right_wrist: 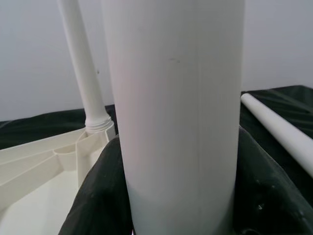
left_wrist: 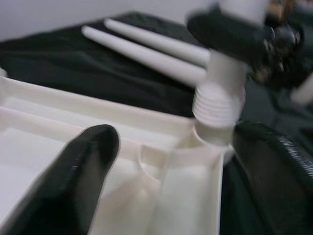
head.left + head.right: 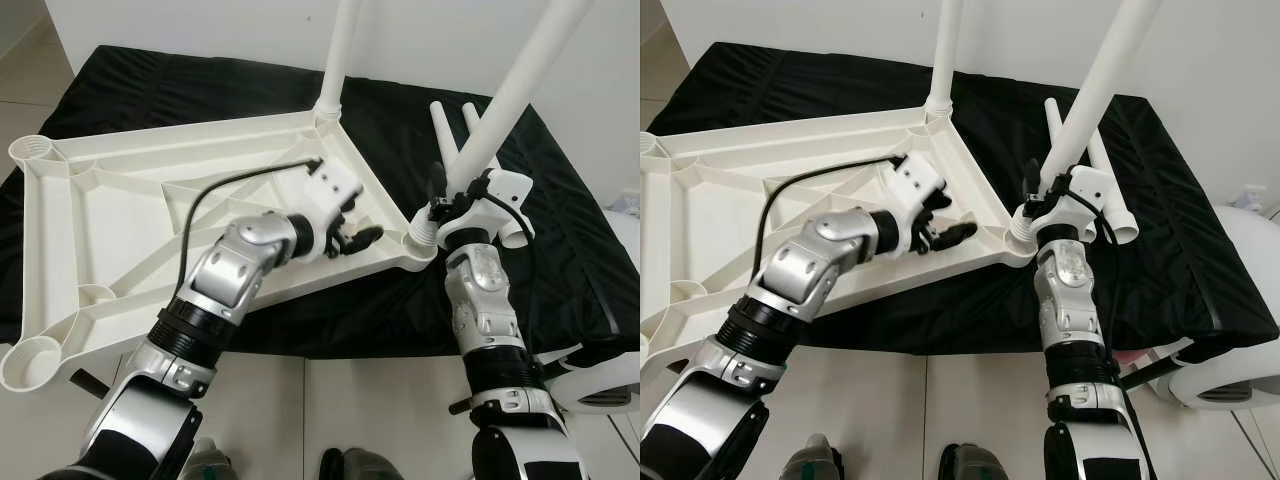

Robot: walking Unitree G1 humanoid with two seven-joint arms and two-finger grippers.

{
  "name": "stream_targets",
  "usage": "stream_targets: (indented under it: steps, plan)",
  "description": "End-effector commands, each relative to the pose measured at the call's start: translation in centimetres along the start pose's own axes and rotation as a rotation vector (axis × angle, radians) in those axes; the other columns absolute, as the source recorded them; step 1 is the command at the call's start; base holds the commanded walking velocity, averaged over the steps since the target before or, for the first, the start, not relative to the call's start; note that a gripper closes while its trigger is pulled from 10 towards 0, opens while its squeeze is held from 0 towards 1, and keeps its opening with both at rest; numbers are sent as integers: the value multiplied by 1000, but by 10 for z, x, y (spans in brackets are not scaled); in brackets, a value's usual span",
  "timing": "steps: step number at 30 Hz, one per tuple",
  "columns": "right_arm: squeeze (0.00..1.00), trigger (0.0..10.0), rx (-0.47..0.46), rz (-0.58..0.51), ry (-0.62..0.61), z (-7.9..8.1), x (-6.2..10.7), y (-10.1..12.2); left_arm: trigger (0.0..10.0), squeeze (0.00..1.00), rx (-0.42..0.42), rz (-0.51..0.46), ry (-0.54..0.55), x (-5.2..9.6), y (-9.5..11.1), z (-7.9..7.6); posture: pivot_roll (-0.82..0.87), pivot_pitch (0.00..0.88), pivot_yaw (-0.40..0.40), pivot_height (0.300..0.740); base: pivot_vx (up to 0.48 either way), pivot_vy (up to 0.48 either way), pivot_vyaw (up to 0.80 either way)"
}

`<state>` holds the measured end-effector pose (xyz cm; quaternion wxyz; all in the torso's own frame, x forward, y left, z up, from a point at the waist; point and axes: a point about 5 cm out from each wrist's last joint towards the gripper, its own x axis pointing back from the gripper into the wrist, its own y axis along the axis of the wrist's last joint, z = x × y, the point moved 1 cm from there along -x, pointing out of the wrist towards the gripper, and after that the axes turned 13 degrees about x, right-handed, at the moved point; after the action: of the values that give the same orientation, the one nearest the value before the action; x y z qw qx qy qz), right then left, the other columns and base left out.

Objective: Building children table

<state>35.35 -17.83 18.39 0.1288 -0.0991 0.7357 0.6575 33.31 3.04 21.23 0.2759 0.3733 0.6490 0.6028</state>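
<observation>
Second leg going into the near-right socket.
Your right gripper (image 3: pixel 447 196) clamps the leg (image 3: pixel 512 95) to screw it; left gripper (image 3: pixel 350 235), fingers apart, moves above the tabletop (image 3: pixel 120 215).

A black cloth (image 3: pixel 560 250) covers the work surface, creased throughout. White wall (image 3: pixel 200 25) at 12 o'clock. Pale tiled floor (image 3: pixel 330 400) at 6 o'clock. Lighting even.

Both upright table legs (image 3: pixel 525 75) cut off at the top edge
</observation>
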Motion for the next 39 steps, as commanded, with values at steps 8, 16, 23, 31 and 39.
stream_targets:
  steps: [8,16,23,31,39]
  plan:
    - [0,10000,-11,24,51,-1,-10,-1,10000,200,48,-274,96,14,41,8,97,0,-107,740,0,0,0]
    - [0,10000,-5,18,107,7,-12,0,10000,0,30,-253,170,14,31,8,101,0,-101,740,0,0,0]
    - [0,10000,26,-6,142,12,-10,2,10000,0,12,-291,275,15,28,11,101,0,-101,740,0,0,0]
    - [0,10000,40,-58,204,23,-1,7,10000,0,-54,-363,476,28,25,17,106,0,-119,740,0,0,0]
    - [0,10000,52,-66,229,33,17,1,10000,0,-119,-300,524,39,0,23,87,0,-114,740,0,0,0]
